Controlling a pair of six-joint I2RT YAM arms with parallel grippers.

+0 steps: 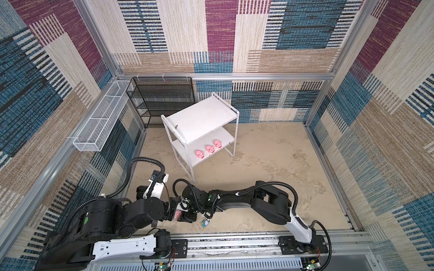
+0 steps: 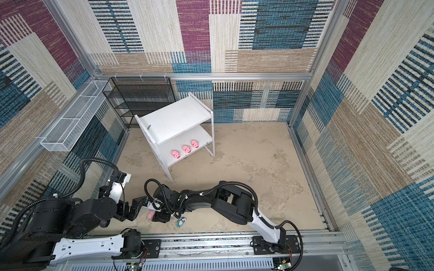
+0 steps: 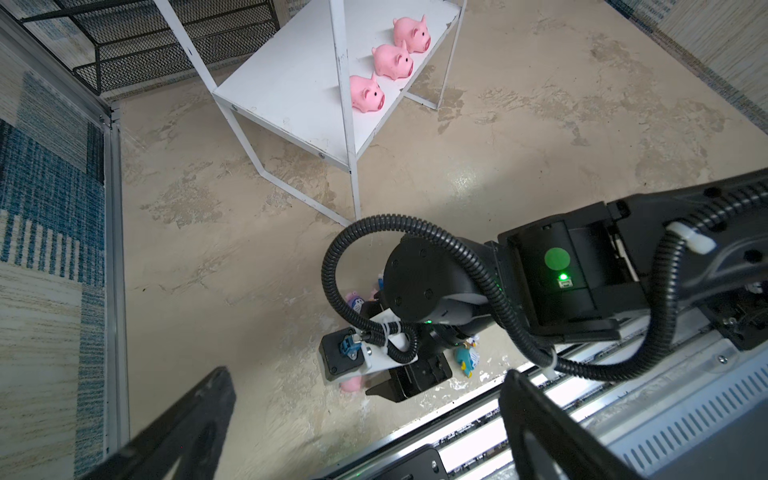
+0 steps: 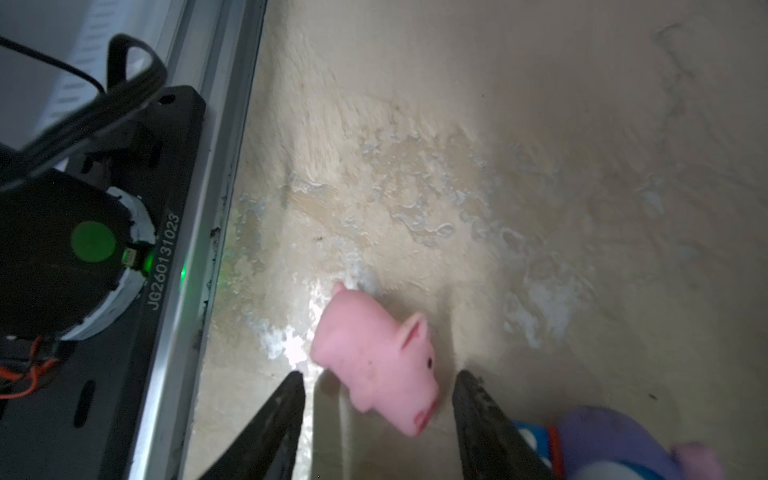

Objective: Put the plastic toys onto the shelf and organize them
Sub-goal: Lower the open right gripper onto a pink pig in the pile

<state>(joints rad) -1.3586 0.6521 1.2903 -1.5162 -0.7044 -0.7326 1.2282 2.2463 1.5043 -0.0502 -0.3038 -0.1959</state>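
I've got the right gripper [image 4: 380, 374] part-open astride a pig [image 4: 374, 353] on the table [image 4: 498, 124] — not pinching it; the left gripper [image 3: 365, 372] gapes wide.

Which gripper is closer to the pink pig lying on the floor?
Right. The right gripper has its fingers low on either side of the pig; the left gripper hangs open farther off, pointed toward it.
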